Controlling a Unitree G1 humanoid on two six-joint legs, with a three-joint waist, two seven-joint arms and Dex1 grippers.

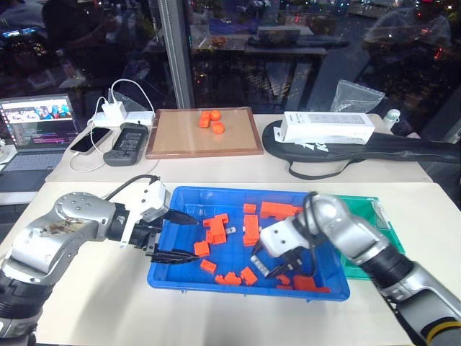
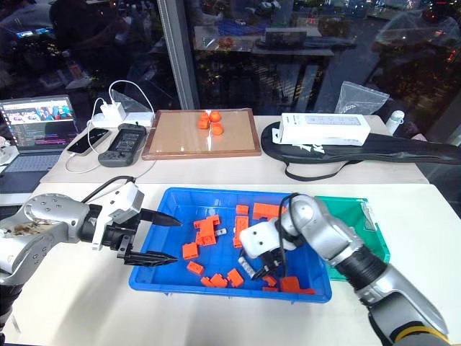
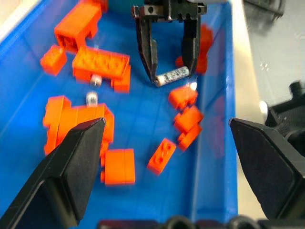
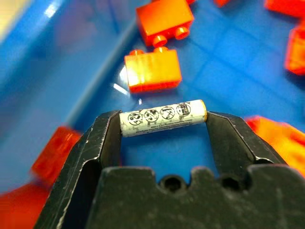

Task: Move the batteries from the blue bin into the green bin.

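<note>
Both head cameras look forward and down from above the arms, sharing the blue bin (image 1: pixel 180 277) lying between the two end effectors. The left wrist camera peers along its own fingers (image 3: pixel 66 176) across the bin toward the right end effector (image 3: pixel 167 78) opposite. The right wrist camera sits very close behind its fingertips (image 4: pixel 102 138), facing the bin floor just beyond them.

The blue bin (image 1: pixel 248 288) stands on the near table, and the green bin (image 1: pixel 374 216) is just beside it on its right. Many orange blocks (image 1: pixel 216 231) lie scattered in the blue bin. The right gripper (image 3: pixel 167 78) is over the right half of this bin, with one battery (image 4: pixel 163 117) lengthwise between its fingertips. The left gripper (image 1: pixel 180 236) is over the left end. Behind, on the far table, a wooden-framed board (image 1: pixel 205 133) lies, with a laptop (image 1: pixel 36 133) to its left.
</note>
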